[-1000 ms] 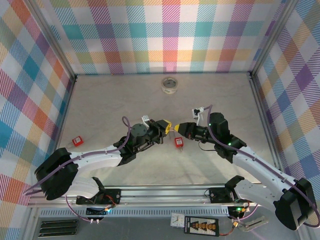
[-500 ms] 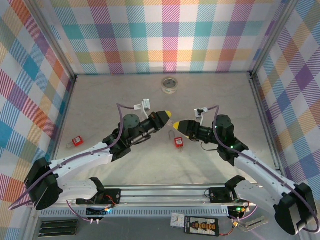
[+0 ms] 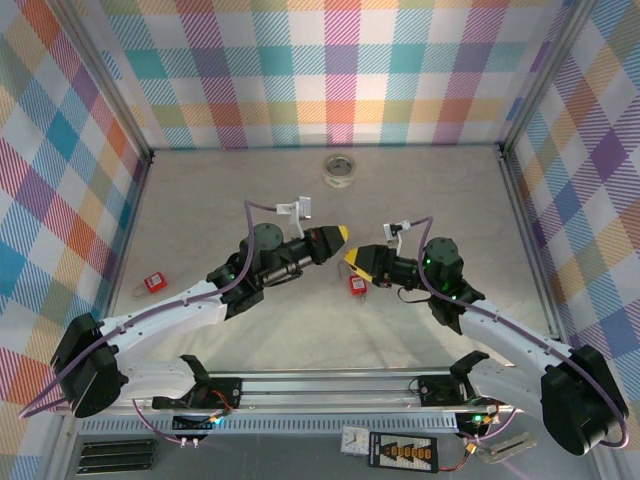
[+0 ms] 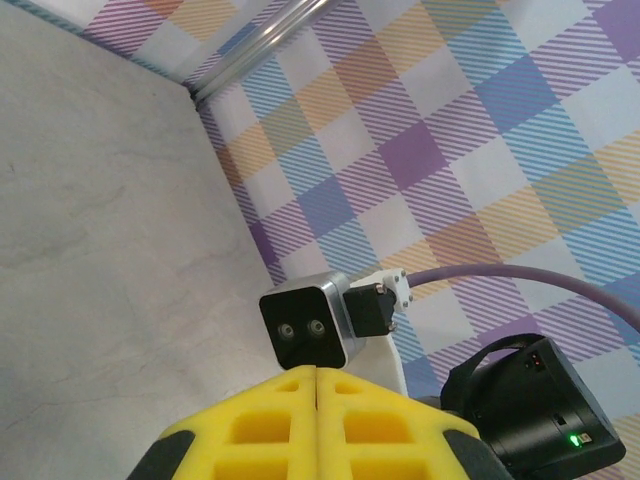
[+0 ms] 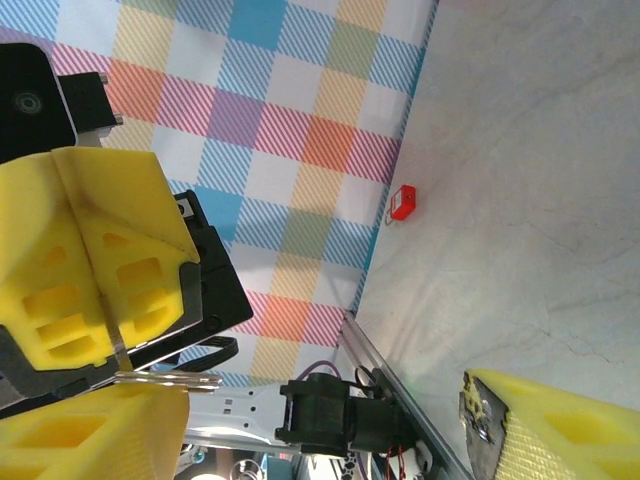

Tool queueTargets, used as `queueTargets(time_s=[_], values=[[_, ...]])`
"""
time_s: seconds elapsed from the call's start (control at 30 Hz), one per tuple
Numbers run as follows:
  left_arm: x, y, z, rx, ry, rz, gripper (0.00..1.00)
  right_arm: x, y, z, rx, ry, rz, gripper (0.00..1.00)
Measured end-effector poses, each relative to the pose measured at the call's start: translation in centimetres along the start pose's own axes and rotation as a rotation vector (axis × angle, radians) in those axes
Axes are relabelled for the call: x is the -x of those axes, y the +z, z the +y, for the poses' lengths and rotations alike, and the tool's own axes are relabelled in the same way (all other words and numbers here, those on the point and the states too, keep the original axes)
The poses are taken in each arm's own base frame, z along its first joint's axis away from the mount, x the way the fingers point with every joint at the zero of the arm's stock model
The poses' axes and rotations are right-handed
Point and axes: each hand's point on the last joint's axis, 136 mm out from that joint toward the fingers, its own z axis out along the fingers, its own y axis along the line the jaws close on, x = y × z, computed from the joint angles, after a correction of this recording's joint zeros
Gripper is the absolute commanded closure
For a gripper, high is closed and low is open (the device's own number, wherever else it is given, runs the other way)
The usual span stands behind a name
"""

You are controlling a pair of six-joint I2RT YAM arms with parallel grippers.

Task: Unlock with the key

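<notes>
My left gripper is shut and hovers above the table centre, its yellow fingers pressed together. My right gripper points at it from just below and to the right, with its jaws open. In the right wrist view a thin silvery strip, the key, lies across the tip of my right gripper's lower-left finger. A sliver runs from it up into the seam of the left fingers. A small red padlock lies on the table under the right gripper's tip.
Another red padlock lies near the left wall and also appears in the right wrist view. A roll of clear tape sits near the back wall. Checked walls enclose the grey table on three sides.
The two grippers met tip to tip a second ago. The right gripper has since opened, and the left gripper has risen and drawn slightly away, still shut.
</notes>
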Motion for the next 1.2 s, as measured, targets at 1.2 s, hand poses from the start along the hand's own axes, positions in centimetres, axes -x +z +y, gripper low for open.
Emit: queueTargets(time_s=[1.2], values=[[-3.7,0.5,3.8,0.175,0.079,0.105,1.0,-1.4,0.5,2.1,0.131,-0.088,0.042,0.56]])
